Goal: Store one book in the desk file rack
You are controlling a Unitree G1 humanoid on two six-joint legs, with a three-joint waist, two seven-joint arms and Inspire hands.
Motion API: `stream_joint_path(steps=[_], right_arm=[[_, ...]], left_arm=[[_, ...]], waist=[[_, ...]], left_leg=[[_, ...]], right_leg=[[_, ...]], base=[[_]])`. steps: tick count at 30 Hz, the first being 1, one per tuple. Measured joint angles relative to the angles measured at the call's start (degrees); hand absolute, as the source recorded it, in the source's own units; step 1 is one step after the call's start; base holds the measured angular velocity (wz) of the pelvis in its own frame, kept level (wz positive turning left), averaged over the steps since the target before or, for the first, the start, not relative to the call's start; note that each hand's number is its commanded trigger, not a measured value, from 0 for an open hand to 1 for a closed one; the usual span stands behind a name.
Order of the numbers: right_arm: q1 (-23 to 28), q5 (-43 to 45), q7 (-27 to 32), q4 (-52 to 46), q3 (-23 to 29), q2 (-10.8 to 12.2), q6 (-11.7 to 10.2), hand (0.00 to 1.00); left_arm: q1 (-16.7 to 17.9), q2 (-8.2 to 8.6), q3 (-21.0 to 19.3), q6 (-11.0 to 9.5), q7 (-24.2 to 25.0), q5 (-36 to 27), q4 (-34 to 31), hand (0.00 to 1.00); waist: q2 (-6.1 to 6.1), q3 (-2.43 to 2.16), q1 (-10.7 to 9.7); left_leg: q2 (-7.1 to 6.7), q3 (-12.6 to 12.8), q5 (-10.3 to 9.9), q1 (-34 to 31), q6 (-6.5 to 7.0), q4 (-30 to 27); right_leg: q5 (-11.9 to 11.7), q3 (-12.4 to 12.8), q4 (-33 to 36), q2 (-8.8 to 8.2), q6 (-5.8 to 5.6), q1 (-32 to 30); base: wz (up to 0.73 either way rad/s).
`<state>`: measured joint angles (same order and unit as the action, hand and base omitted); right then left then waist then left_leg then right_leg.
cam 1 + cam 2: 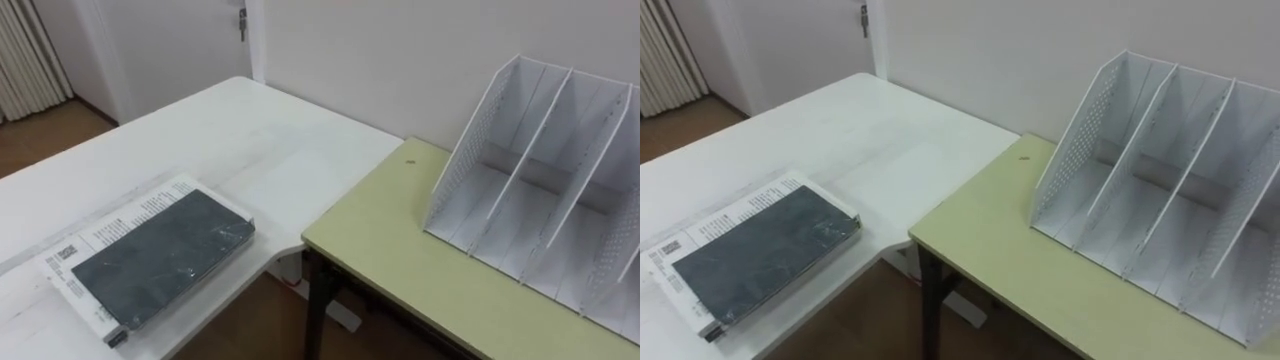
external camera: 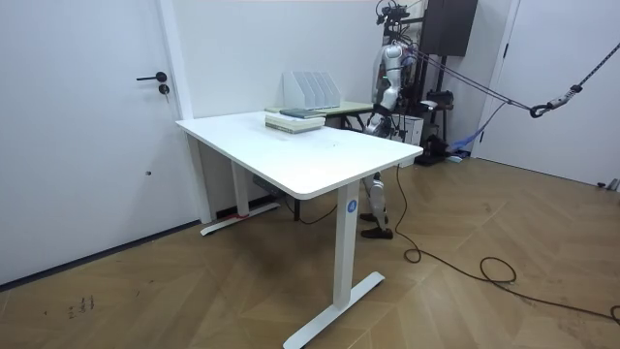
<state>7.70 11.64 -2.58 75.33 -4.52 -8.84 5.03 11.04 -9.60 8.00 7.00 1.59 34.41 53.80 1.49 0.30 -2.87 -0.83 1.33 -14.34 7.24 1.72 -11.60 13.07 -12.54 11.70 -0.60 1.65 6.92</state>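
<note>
Grey book (image 1: 160, 262) on white desk (image 1: 250, 140), apart from file rack (image 1: 545, 170); hands (image 2: 373, 120): cannot tell.

At left, on the desk (image 1: 210, 130), near its close edge: a book (image 1: 165, 255) lying flat atop a wider book (image 1: 125, 218). At right, just beside the desk: a side table (image 1: 400, 255), with a file rack (image 1: 545, 190) standing on its far right part, before the wall (image 1: 400, 60).

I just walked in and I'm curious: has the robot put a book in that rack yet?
Not yet. Nothing looks done: the file rack on the green table has empty slots. The dark book lies on a white book on the white table. Picking one up and slotting it in is all left.
</note>
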Motion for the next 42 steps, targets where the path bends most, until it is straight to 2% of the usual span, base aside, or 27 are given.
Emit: stream_joint_path(steps=[5, 9, 12, 15, 18, 21, 23, 25, 29, 31, 34, 36, 39, 42], right_arm=[[-0.17, 0.69, -0.11, 0.00, -1.87, -0.13, -0.02, 0.00], [-2.22, 1.62, -0.09, 0.36, -3.32, -0.24, -0.25, 0.00], [-2.69, 2.33, -0.10, 0.37, -3.26, -0.50, -0.55, 0.00], [-2.95, 2.48, -0.10, -0.34, -3.28, -0.50, -0.44, 0.00], [-2.76, 2.46, -0.10, -1.55, -3.32, -0.58, -0.50, 0.00], [-3.28, 2.52, -0.29, -1.54, -3.33, -0.57, -0.72, 0.00], [-3.24, 2.44, -0.35, -1.49, -3.32, -0.58, -0.75, 0.00], [-3.20, 2.35, -0.25, -1.50, -3.35, -0.57, -0.58, 0.00], [-3.54, 2.29, -0.08, -1.56, -3.35, -0.72, -1.02, 0.00], [-3.52, 2.26, 0.00, -1.33, -3.34, -0.72, -1.61, 0.00], [-3.44, 2.31, 0.02, -0.89, -3.36, -0.77, -1.95, 0.00], [-3.37, 2.39, 0.05, -0.08, -3.30, -0.76, -2.43, 0.00], [-2.97, 1.71, 0.09, 1.03, -3.28, -0.79, -2.48, 0.00], [-3.08, 1.09, 0.07, 1.21, -3.44, -0.73, -2.58, 0.00]], left_arm=[[-0.25, 0.07, 4.56, 0.07, 0.28, 7.71, -3.71, 0.00], [-0.63, -1.32, 8.63, -0.01, 0.32, 10.85, -9.64, 0.00], [-3.26, -0.72, 9.48, -1.35, 0.15, 11.27, -10.62, 0.00], [-4.35, -0.55, 12.95, -2.05, -0.05, 11.35, -15.38, 0.00], [-4.46, -0.88, 16.54, -2.51, -0.04, 11.35, -22.81, 0.00], [-6.34, -0.78, 18.95, -3.68, -0.16, 11.36, -24.03, 0.00], [-6.47, -0.79, 19.86, -3.44, 0.10, 11.36, -25.86, 0.00], [-6.45, -1.32, 21.17, -3.42, 0.18, 11.35, -30.56, 0.00], [-6.46, -2.15, 21.52, -3.74, 0.19, 11.43, -39.93, 0.00], [-6.45, -2.83, 21.31, -4.74, -0.18, 12.71, -45.94, 0.00], [-6.44, -2.77, 21.37, -6.37, -1.68, 15.32, -47.94, 0.00], [-6.34, -3.03, 21.37, -6.49, -1.70, 17.37, -48.46, 0.00], [-5.50, -4.22, 21.03, -6.70, -2.01, 20.73, -55.19, 0.00], [-5.58, -4.26, 19.88, -8.11, -5.93, 23.61, -60.32, 0.00]], waist=[[-0.03, -0.06, -0.73], [0.21, 0.25, -2.46], [0.22, 0.37, -3.22], [0.24, 0.35, -3.54], [0.16, 0.45, -4.42], [0.15, 0.42, -4.80], [0.24, 0.43, -5.04], [0.28, 0.51, -4.86], [0.11, 0.43, -4.80], [-0.02, 0.42, -4.74], [-0.41, 0.24, -4.71], [-0.44, 0.21, -4.77], [-0.41, 0.14, -4.43], [-0.30, 0.08, -3.77]], left_leg=[[-0.02, 0.42, 0.02, -0.04, -0.01, -0.10], [-0.17, 0.31, 0.10, -0.02, 0.09, -0.06], [-0.43, 0.33, 0.33, 0.37, 0.29, 0.26], [-0.52, 0.27, 0.42, 0.34, 0.44, 0.47], [-0.70, 0.16, 0.57, 0.23, 0.66, 0.55], [-0.78, 0.17, 0.65, 0.34, 0.73, 0.89], [-0.78, 0.08, 0.65, 0.36, 0.73, 0.89], [-0.77, 0.27, 0.65, 0.33, 0.73, 0.89], [-0.72, 0.00, 0.65, 0.28, 0.73, 0.89], [-0.77, -0.12, 0.65, 0.41, 0.73, 0.88], [-0.79, -0.19, 0.66, 0.53, 0.75, 0.83], [-0.80, -0.31, 0.68, 0.49, 0.74, 0.74], [-0.79, -0.26, 0.69, 0.35, 0.73, 0.44], [-0.81, -0.33, 0.69, 0.22, 0.73, 0.35]], right_leg=[[-0.08, 1.71, 0.37, 0.23, 0.16, -0.15], [-0.07, 1.66, 0.05, 0.13, 0.15, -0.24], [-0.01, 1.72, -0.09, -0.04, 0.05, 0.04], [-0.17, 1.79, -0.68, -0.01, -0.17, 0.05], [-0.39, 1.49, -0.89, -0.05, -0.32, 0.05], [-0.46, 1.63, -0.84, 0.03, -0.41, 0.10], [-0.48, 1.72, -0.88, 0.05, -0.42, 0.06], [-0.50, 1.74, -0.85, 0.02, -0.43, -0.02], [-0.56, 1.71, -0.89, -0.06, -0.40, 0.42], [-0.56, 1.50, -0.96, -0.05, -0.41, 0.84], [-0.56, 1.46, -1.04, -0.03, -0.41, 1.05], [-0.56, 1.41, -1.10, -0.05, -0.41, 0.98], [-0.64, 1.37, -1.91, -0.04, -0.45, 0.76], [-0.76, 1.30, -1.99, 0.01, -0.47, 0.80]], base=[[-0.03], [0.02], [0.06], [-0.01], [0.03], [-0.03], [-0.02], [0.00], [0.00], [0.05], [0.04], [0.05], [0.05], [0.00]])
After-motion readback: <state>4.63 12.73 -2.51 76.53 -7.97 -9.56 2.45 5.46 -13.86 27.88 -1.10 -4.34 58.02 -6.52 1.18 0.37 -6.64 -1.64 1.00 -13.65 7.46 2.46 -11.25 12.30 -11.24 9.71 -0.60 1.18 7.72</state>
